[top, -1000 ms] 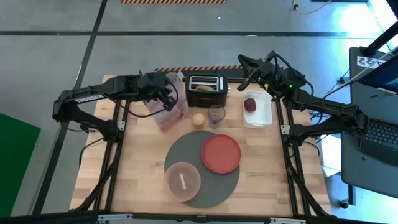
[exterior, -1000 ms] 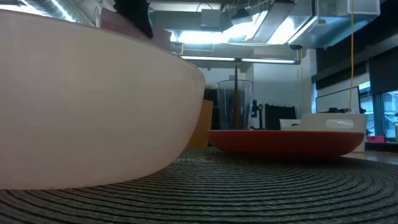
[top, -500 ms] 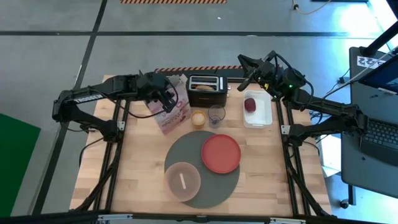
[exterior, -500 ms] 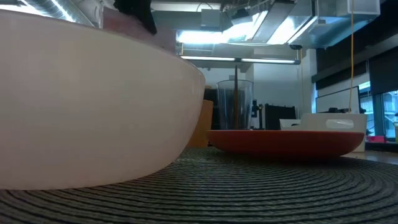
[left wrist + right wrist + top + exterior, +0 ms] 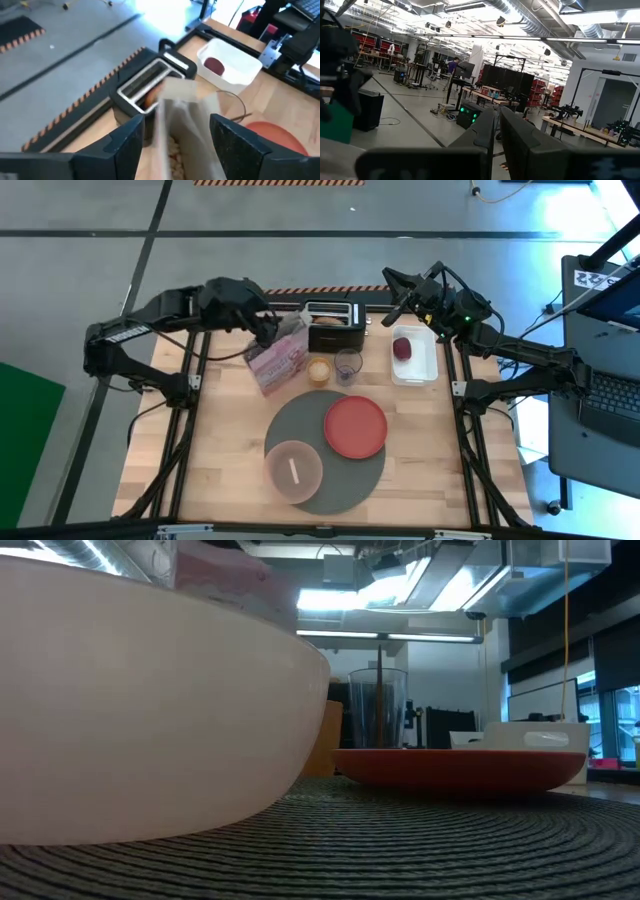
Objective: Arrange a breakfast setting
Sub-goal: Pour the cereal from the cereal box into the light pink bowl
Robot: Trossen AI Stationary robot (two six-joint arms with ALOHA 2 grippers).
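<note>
A pink cereal bag lies tilted on the table left of the toaster, its open top up and tan cereal showing inside. My left gripper is open, a finger on either side of the bag's top without touching it; it hovers just left of the toaster. The dark-grey mat carries the red plate and the pale bowl. A dark-red fruit lies in a white tray. My right gripper is shut, raised at the far right.
A small jar and a clear glass with a thin stick in it stand between the bag, the toaster and the mat. Something tan shows in the toaster's slot. Bare wood lies left and right of the mat.
My left gripper has opened and let go of the bag's top, and has risen a little. The bag stays on the table, and its top has swung toward the toaster.
</note>
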